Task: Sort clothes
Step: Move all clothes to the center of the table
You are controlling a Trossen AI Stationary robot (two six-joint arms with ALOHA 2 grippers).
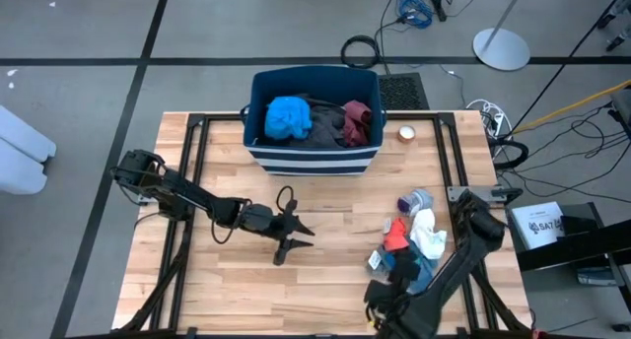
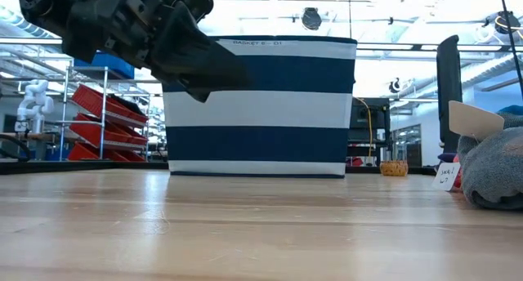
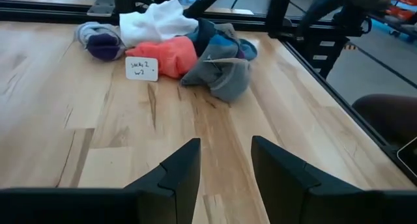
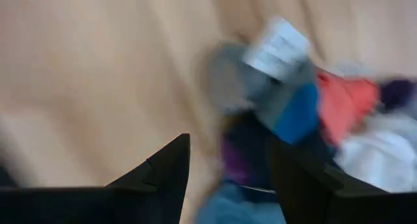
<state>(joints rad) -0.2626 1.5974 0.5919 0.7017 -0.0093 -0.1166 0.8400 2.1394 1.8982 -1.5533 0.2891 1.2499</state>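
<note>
A pile of clothes [image 1: 414, 236] lies on the table at the right: a white piece [image 3: 159, 19], a red-orange piece [image 3: 172, 55], grey and blue pieces [image 3: 221, 71] and a grey-purple sock [image 3: 98, 40]. A bright blue top [image 1: 288, 117], a dark grey piece [image 1: 323, 124] and a maroon piece [image 1: 357, 122] lie in the striped bin [image 1: 314, 154]. My left gripper [image 1: 296, 236] is open and empty at mid-table, pointing toward the pile. My right gripper [image 4: 228, 178] is open over the pile's near end, with dark purple and blue cloth [image 4: 260, 152] below its fingers. My right gripper moves open, well above the dark purple and blue cloth at the near end of the pile. Its fingers do not touch the cloth. The cloth lies on the table.
The striped bin stands at the table's far edge, in the middle. A small round basket [image 1: 406, 134] sits to its right. A white handwritten card [image 3: 141, 68] lies against the pile. Bare wood [image 1: 237, 290] lies at the near left.
</note>
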